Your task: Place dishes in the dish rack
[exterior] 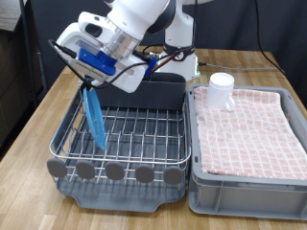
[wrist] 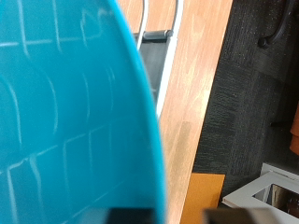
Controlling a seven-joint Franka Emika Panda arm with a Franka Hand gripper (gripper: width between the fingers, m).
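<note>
My gripper (exterior: 90,79) hangs over the side of the dish rack (exterior: 129,126) at the exterior view's left. It is shut on the top edge of the light-blue plate (exterior: 96,120). The plate stands on edge, and its lower rim reaches down among the silver wires. In the wrist view the plate (wrist: 65,121) fills most of the picture, with a bit of rack wire (wrist: 161,65) beside it. The white mug (exterior: 222,89) stands on the pink checkered cloth. The dark grey caddy (exterior: 153,93) sits at the rack's far side. The wooden spoon is out of view.
A grey bin (exterior: 240,187) lined with pink checkered cloth (exterior: 249,129) stands right of the rack. Both rest on a wooden table (exterior: 38,125). The robot's base is behind the caddy. The dark floor (wrist: 252,103) lies past the table edge.
</note>
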